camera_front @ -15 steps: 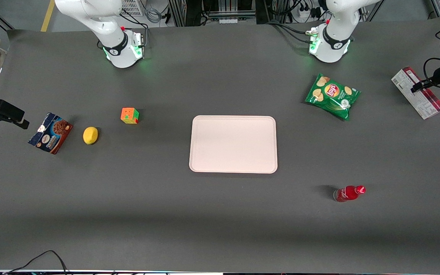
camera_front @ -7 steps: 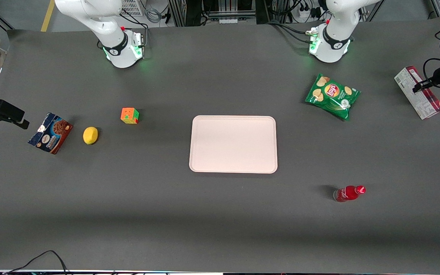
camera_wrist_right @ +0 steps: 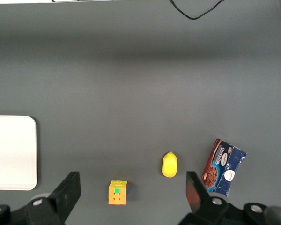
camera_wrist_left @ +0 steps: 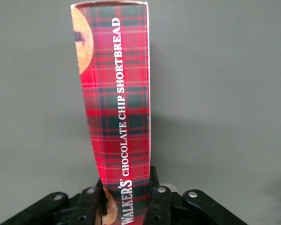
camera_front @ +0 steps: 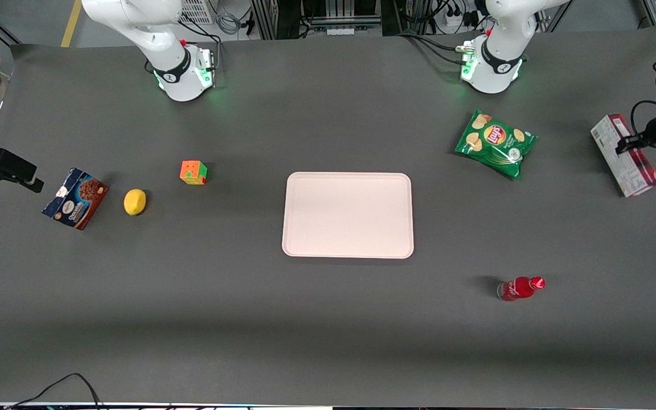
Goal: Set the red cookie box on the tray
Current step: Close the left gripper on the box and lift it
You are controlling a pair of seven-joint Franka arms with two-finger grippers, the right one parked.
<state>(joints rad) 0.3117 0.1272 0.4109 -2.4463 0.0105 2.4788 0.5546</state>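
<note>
tartan red cookie box [camera_wrist_left: 118,108] reads "walker's chocolate chip shortbread", gripper [camera_wrist_left: 126,206] clamping.

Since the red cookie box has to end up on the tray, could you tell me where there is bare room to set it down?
The tray has nothing on it. The chips bag and red bottle border the way from the working arm's end, with bare table between them. The end effector, shut on the red cookie box, is at that end. The lemon and cube cluster toward the parked arm's end.

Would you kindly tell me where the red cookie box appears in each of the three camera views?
Front view: red cookie box at the working arm's end of the table, held by the gripper.
Left wrist view: box between the shut fingers.
Right wrist view: not visible.
Shared landmark: tray.
</note>
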